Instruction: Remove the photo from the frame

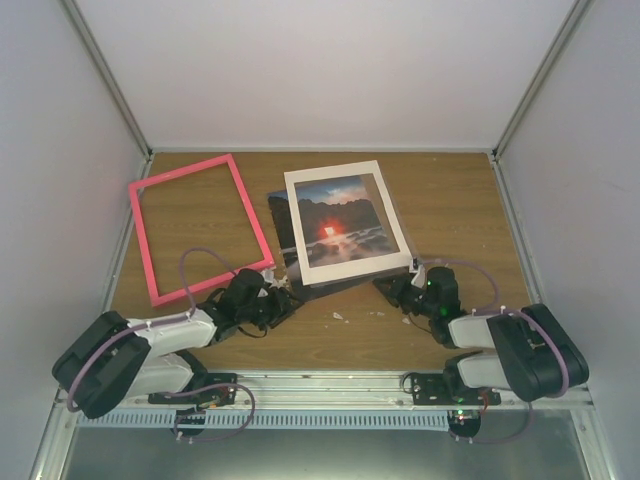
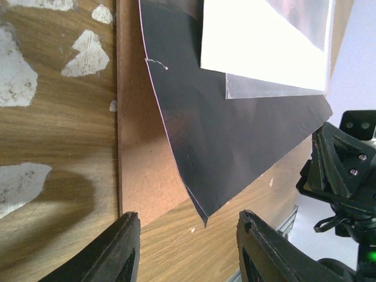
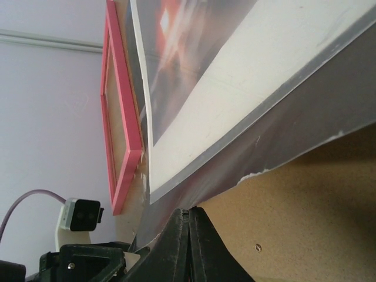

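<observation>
1. I see the frame (image 1: 182,170) lying flat and empty on the left of the table (image 1: 450,200), apart from the other pieces.
2. The photo (image 1: 338,222) lies near the table's middle under a white mat board (image 1: 355,266). Its red sun shows through the window, and a dark edge sticks out past the mat's left side.
3. My left gripper (image 2: 188,247) hangs low with its fingers spread, just short of the photo's dark corner. A brown backing board (image 2: 141,147) lies beneath that corner.
4. My right gripper (image 3: 189,235) sits at the stack's near right corner with its fingers pressed together. The tips meet right at the edge of the dark sheet under the mat. I cannot tell whether any edge is pinched between them.
</observation>
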Motion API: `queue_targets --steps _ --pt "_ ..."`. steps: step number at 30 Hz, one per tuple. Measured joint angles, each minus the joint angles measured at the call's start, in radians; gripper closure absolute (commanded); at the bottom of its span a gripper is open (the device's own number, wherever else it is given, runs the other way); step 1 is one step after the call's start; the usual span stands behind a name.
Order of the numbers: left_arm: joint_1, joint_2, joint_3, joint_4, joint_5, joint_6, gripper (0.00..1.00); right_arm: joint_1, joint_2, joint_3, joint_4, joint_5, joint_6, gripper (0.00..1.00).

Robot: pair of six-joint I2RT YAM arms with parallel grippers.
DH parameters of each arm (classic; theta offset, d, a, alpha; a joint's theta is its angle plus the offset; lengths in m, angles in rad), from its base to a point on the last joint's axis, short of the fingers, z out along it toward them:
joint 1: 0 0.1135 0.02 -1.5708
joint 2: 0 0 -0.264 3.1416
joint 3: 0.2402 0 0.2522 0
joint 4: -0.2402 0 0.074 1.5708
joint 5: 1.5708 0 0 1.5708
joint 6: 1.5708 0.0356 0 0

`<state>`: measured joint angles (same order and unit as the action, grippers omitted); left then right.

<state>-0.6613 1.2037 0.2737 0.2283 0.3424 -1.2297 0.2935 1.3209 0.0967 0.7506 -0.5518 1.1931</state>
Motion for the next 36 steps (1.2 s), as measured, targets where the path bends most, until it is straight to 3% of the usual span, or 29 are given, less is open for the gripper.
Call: queue_targets --steps 25,26,31,36 --pt "0.088 0.227 0.07 0.166 0.086 -0.084 0.59 0.0 -0.033 -0.005 0.021 -0.013 0.018 0.99" --pt "0.088 0.227 0.071 0.168 0.086 -0.084 0.6 0.0 -0.033 -0.006 0.02 -0.013 0.017 0.98" --pt "0.09 0.217 0.071 0.147 0.08 -0.07 0.59 0.003 -0.042 0.014 -0.065 -0.011 -0.038 0.71" --pt "0.09 0.203 0.108 0.042 0.057 0.004 0.59 0.022 -0.105 0.177 -0.364 0.068 -0.232 0.54"
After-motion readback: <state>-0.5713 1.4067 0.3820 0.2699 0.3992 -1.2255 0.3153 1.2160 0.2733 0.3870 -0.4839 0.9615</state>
